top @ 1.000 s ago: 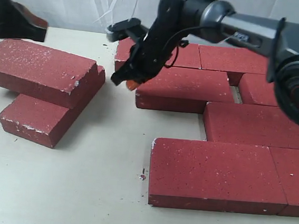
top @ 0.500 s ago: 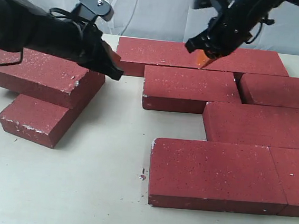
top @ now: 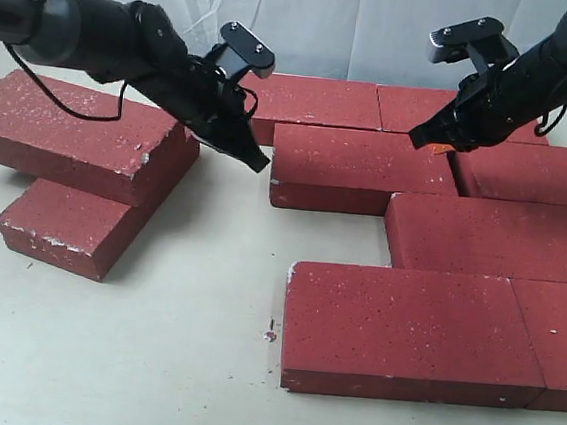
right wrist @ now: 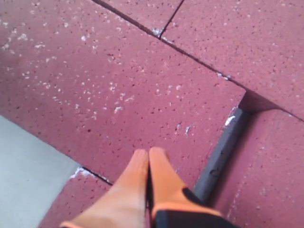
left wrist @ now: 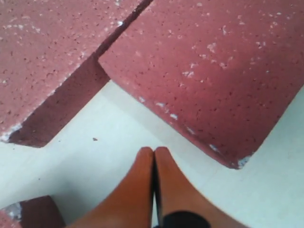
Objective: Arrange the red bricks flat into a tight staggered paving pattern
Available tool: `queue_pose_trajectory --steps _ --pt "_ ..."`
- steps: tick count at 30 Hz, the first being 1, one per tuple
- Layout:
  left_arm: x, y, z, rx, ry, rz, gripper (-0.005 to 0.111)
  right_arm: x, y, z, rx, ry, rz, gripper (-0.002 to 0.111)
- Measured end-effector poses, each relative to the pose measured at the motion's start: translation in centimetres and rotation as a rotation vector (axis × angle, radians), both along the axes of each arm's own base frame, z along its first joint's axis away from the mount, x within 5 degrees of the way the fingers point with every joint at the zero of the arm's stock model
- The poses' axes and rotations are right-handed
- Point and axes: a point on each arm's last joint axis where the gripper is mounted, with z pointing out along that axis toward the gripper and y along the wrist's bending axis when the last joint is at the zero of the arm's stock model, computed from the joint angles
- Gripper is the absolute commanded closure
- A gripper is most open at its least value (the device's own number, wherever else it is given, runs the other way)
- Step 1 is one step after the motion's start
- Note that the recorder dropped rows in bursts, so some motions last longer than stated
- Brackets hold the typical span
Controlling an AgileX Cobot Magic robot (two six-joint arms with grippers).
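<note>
Several red bricks [top: 363, 165] lie flat in staggered rows on the right. Two more are stacked at the left, the upper brick [top: 75, 132] tilted across the lower brick [top: 61, 223]. My left gripper [top: 258, 162] is shut and empty, low over bare table between the stack and the second-row brick's left end [left wrist: 209, 61]; its fingertips [left wrist: 145, 153] press together. My right gripper [top: 421, 141] is shut and empty, hovering above that same brick's right end [right wrist: 118, 85], beside a narrow gap [right wrist: 223, 147] to the neighbouring brick [top: 534, 171].
The pale table [top: 149, 360] shows at the front left, with small crumbs [top: 271, 334] near the front brick [top: 413, 330]. A white backdrop [top: 312, 24] hangs behind the rows.
The right arm pulled back from the second-row brick's left end to its right end. That brick sits slightly further right. The left arm swung in from the left to the gap beside it.
</note>
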Motion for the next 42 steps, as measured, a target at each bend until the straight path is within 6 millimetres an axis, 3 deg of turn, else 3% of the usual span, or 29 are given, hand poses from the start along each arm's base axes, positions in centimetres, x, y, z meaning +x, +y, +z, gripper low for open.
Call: queue_pose_trajectory --steps 4,10,29,42 --pt "0.9 0.2 0.0 0.069 0.019 0.064 0.107 0.3 -0.2 0.2 -0.022 -0.041 0.0 0.109" --pt "1.9 -0.2 -1.7 0.077 0.041 0.076 0.107 0.4 -0.2 0.2 -0.029 -0.057 -0.002 0.109" --pt "3.0 -0.7 -3.7 0.062 0.034 0.097 0.107 0.5 -0.3 0.3 -0.029 -0.067 -0.005 0.109" --pt "2.1 -5.6 -6.3 0.056 -0.026 0.01 0.107 0.6 -0.2 0.4 -0.009 -0.079 -0.022 0.109"
